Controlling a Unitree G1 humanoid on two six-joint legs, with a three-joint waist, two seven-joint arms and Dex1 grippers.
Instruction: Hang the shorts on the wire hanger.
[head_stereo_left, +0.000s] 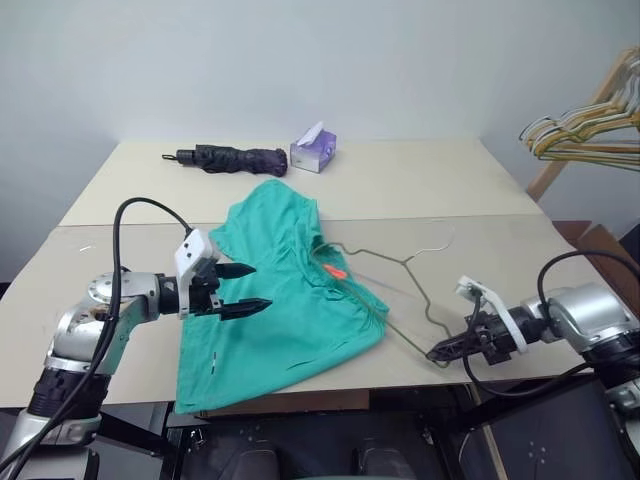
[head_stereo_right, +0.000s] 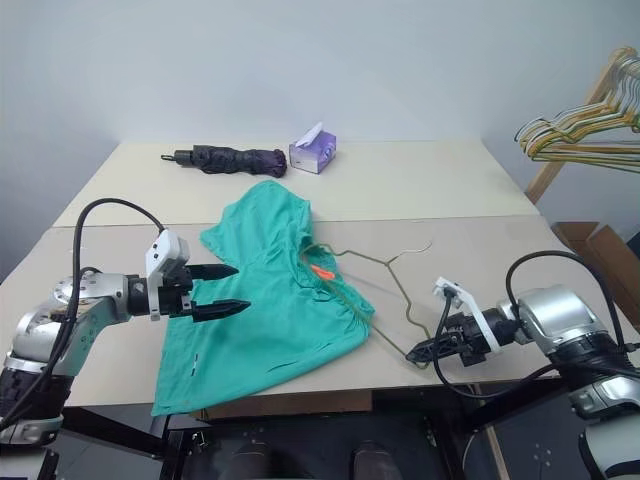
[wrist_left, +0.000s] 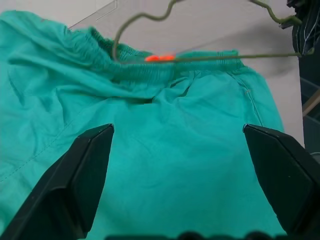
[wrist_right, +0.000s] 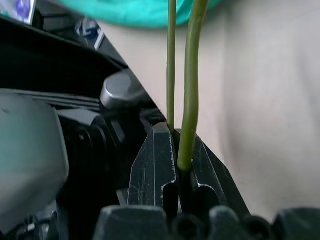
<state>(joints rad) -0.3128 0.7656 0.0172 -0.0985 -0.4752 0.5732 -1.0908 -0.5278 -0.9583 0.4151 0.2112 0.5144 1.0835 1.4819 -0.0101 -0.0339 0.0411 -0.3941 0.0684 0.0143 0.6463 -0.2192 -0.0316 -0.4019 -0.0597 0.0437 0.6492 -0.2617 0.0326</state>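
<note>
The teal-green shorts (head_stereo_left: 285, 300) lie spread on the table, waistband toward the right with a small orange tag (head_stereo_left: 335, 271). The wire hanger (head_stereo_left: 400, 268) is thin and grey-tan; one end runs into the waistband, its small hook (head_stereo_left: 440, 238) points to the far side, and its near corner sits at the table's front right. My right gripper (head_stereo_left: 440, 352) is shut on that corner, the wire pinched between its fingers (wrist_right: 160, 165). Over the shorts' left part, my left gripper (head_stereo_left: 250, 288) hovers open, nothing between its fingers (wrist_left: 75, 185).
A dark purple folded umbrella (head_stereo_left: 228, 157) and a tissue box (head_stereo_left: 313, 151) lie at the table's far side. A rack with a bunch of pale hangers (head_stereo_left: 585, 130) stands at the far right. The shorts' lower hem hangs over the table's front edge (head_stereo_left: 300, 400).
</note>
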